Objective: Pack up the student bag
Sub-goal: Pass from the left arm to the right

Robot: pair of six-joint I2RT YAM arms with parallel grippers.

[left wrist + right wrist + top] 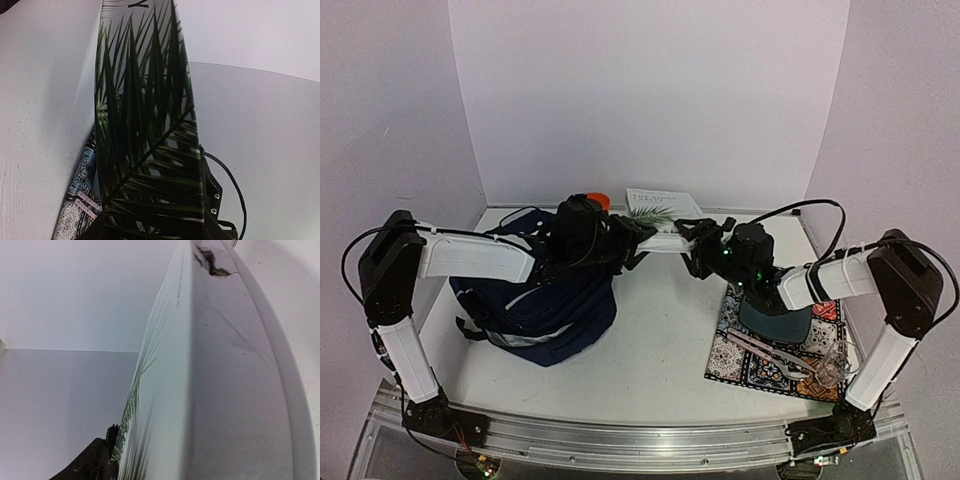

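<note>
The student bag, a navy-blue backpack with black straps, lies on the table at the left, under my left arm. A white book with a green palm-leaf cover hangs in the air between my two grippers at the table's back middle. My left gripper is shut on its left end. My right gripper is shut on its right end. The palm-leaf cover fills the left wrist view, with the right gripper's black body at its edge. The right wrist view shows the book's white edge beside a black finger.
A patterned mat lies at the right front with a dark teal plate, metal cutlery and a clear item on it. An orange object sits behind the left wrist. White walls enclose the table.
</note>
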